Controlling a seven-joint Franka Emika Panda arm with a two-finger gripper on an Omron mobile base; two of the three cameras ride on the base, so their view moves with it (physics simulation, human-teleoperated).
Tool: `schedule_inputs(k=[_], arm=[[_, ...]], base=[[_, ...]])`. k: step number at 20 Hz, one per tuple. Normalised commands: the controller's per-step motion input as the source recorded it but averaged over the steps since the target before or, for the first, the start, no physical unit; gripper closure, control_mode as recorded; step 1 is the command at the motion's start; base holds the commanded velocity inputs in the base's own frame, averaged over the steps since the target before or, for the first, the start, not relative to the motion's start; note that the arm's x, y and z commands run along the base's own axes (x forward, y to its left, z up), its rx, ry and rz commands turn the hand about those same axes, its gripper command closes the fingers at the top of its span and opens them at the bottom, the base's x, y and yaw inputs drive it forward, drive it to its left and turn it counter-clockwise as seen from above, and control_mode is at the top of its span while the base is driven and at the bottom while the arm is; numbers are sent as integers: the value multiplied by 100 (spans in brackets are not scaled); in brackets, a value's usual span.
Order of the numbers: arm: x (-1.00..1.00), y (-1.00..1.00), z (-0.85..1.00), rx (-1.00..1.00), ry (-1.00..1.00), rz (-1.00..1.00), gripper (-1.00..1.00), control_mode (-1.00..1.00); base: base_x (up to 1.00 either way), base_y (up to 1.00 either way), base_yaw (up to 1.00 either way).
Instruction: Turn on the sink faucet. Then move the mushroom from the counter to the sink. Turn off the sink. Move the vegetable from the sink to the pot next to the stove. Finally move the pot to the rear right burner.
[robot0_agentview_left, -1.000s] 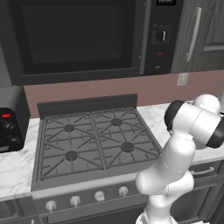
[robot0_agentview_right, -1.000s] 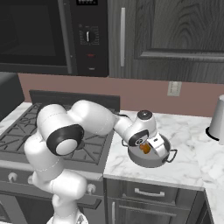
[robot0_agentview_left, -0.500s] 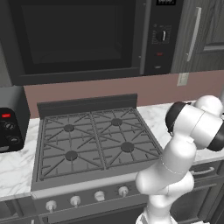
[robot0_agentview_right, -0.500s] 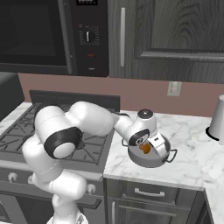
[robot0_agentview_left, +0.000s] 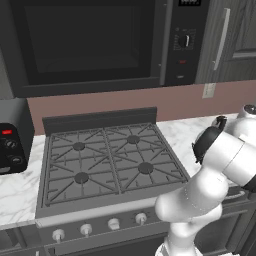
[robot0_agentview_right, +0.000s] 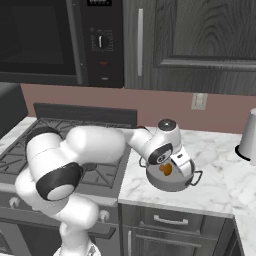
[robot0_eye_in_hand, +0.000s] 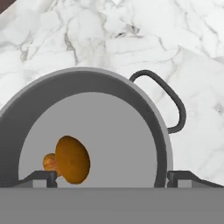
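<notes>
Moving the pot (robot0_agentview_right: 171, 176) to the rear right burner (robot0_agentview_left: 132, 140) looks like the step in hand, since the mushroom (robot0_eye_in_hand: 71, 159) already lies inside the pot. The gripper (robot0_eye_in_hand: 112, 177) hangs just above the pot with its fingers (robot0_eye_in_hand: 40, 177) spread wide apart, holding nothing. To do this well, I judge the fingers should close on the pot's rim or on one of its loop handles (robot0_eye_in_hand: 168, 105), lift straight up so the pot stays level and the mushroom does not roll out, then carry it left over the stove (robot0_agentview_left: 107, 162) and set it centred on the far right grate.

The pot is round, grey metal, shallow, with thin dark loop handles at its sides. It stands on the white marble table (robot0_agentview_right: 217, 167) just right of the stove. The mushroom is orange-brown with a rounded cap and a small paler stem, resting on the pot's flat floor near its middle.
</notes>
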Motion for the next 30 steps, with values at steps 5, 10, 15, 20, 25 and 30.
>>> schedule_inputs(k=[5,10,15,20,25,30], arm=[[-44,0,20,0,-1,-5,-100,-100],[-44,0,3,0,0,-8,-100,-100],[-25,0,0,0,0,-6,-100,-100],[-3,0,0,0,4,0,-100,-100],[0,0,-2,2,4,0,-100,-100],[0,-3,-6,6,0,0,-100,-100]], base=[[0,0,0],[0,0,0],[0,0,0],[0,0,0],[0,0,0],[0,0,0]])
